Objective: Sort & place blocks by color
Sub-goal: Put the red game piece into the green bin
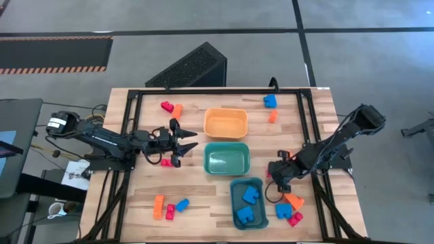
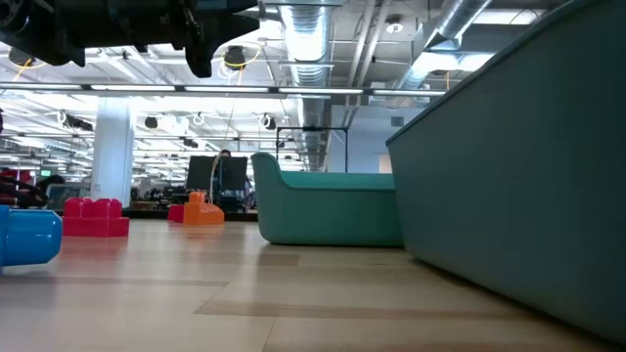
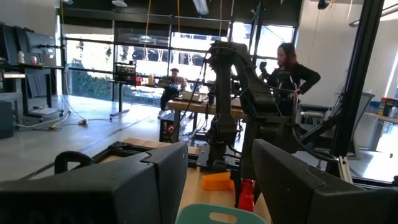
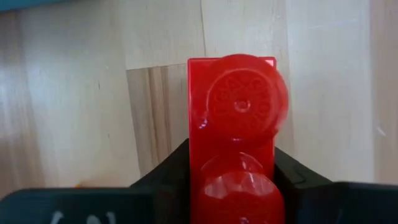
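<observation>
A red two-stud block (image 4: 239, 112) lies on the wooden table (image 4: 74, 93), right of the blue bin (image 1: 247, 201). My right gripper (image 1: 274, 177) points down over it, shut on it. My left gripper (image 1: 186, 143) hovers open, left of the teal bin (image 1: 227, 159), holding nothing; a red block (image 1: 165, 161) lies beside it. The blue bin holds blue blocks (image 1: 249, 196). Loose blocks lie in groups: red (image 1: 167, 106) and orange (image 1: 178, 110) at far left, blue (image 1: 270, 101) and orange (image 1: 272, 116) at far right. My right gripper pinches the red block between its two fingers, on its two long sides (image 4: 196, 180) at one end. The fingers come from above, pointing down, and lie across the block. The block sits level, studs up, on the table.
An orange bin (image 1: 226, 123) stands beyond the teal one. Orange (image 1: 158, 207), red (image 1: 170, 211) and blue (image 1: 182, 204) blocks lie near left. Blue (image 1: 283, 210), orange (image 1: 293, 200) and red (image 1: 295, 218) ones lie near right, close to my right gripper. A black frame (image 1: 203, 91) edges the table.
</observation>
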Controlling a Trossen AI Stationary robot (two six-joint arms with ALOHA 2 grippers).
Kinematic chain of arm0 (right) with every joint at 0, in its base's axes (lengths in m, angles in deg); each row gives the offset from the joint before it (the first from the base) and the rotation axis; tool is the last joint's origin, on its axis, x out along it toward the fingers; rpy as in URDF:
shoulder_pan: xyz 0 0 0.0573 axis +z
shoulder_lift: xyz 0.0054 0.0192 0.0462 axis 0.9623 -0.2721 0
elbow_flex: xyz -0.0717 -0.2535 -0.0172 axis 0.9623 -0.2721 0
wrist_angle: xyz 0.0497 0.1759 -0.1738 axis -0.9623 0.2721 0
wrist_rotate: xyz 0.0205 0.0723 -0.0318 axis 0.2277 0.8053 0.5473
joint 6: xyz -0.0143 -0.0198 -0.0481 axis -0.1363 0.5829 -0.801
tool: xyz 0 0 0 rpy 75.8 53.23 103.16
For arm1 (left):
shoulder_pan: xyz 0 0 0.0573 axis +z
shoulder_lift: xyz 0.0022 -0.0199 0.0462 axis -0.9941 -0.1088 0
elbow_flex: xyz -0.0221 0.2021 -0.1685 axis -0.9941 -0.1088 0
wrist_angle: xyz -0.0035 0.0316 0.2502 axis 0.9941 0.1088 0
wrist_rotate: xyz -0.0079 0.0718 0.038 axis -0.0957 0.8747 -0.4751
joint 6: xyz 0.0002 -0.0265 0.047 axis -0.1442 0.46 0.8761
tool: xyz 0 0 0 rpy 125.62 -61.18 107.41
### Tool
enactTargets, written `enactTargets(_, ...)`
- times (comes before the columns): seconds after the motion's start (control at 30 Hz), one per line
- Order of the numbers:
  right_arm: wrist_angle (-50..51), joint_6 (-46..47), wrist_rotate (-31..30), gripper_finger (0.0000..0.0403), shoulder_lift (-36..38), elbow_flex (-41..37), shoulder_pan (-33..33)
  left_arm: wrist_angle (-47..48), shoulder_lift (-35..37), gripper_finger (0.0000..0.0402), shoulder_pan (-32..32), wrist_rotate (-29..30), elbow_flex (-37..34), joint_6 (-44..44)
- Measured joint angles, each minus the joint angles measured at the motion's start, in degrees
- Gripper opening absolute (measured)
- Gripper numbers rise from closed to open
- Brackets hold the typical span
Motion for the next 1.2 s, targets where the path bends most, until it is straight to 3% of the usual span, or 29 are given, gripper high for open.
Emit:
enactTargets(0.23, 4.1, 0.0, -0.6, 0.0149, -0.2, 3.8, 0.0, 0.0, 0.0, 0.0171, 0.0, 1.1, 0.0, 0.0)
enactTargets(0.57, 16.8, -0.9, -6.9, 0.0136, -0.1, 11.6, 0.0, 0.0, 0.0, 0.0171, 0.0, 1.1, 0.0, 0.0)
enactTargets(0.73, 16.3, -3.8, -11.5, 0.0151, -0.1, 14.6, -0.5, 0.0, 0.0, 0.0171, 0.0, 1.1, 0.0, 0.0)
enactTargets(0.9, 16.0, -7.4, -14.2, 0.0137, 0.1, 16.6, -3.0, 0.0, 0.0, 0.0171, 0.0, 1.2, 0.0, 0.0)
enactTargets(1.2, 11.9, -14.7, -16.4, 0.0155, 7.2, 17.1, -8.3, 0.5, 0.0, 0.0171, 0.0, 1.2, 0.0, -0.2)
